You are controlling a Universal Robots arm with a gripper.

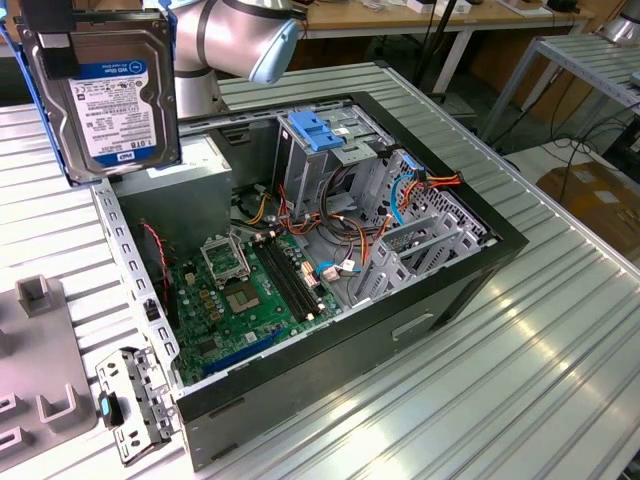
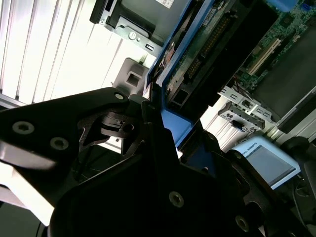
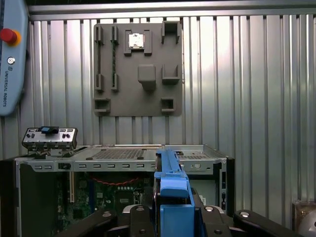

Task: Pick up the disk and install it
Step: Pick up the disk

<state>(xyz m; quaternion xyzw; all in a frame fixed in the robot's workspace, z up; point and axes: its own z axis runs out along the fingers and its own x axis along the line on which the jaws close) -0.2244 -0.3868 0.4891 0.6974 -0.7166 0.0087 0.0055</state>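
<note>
The gripper (image 3: 173, 219) had its fingers (image 3: 140, 219) clenched on the disk (image 1: 110, 90), grasping it by its flat faces. In the exterior view the disk hung upright in the air, white label facing the camera, above the far corner of the open computer case (image 1: 400, 330) on the exterior view's left, and it touched nothing in the case. In the first wrist view the disk (image 3: 170, 182) showed edge-on, its blue rail standing between the dark fingers over the case's open side. In the second wrist view its circuit-board underside (image 2: 197, 64) was turned to the camera.

The case lay on its side on the ribbed metal bench (image 1: 520, 350), with the green motherboard (image 1: 240, 290) exposed inside and a light-blue latch (image 1: 315, 130) on top of the drive cage at the case's far end. A small metal bracket (image 1: 130, 400) lay just beside the case's near corner, and a grey fixture plate (image 1: 30, 350) sat farther out from the case on that same side
</note>
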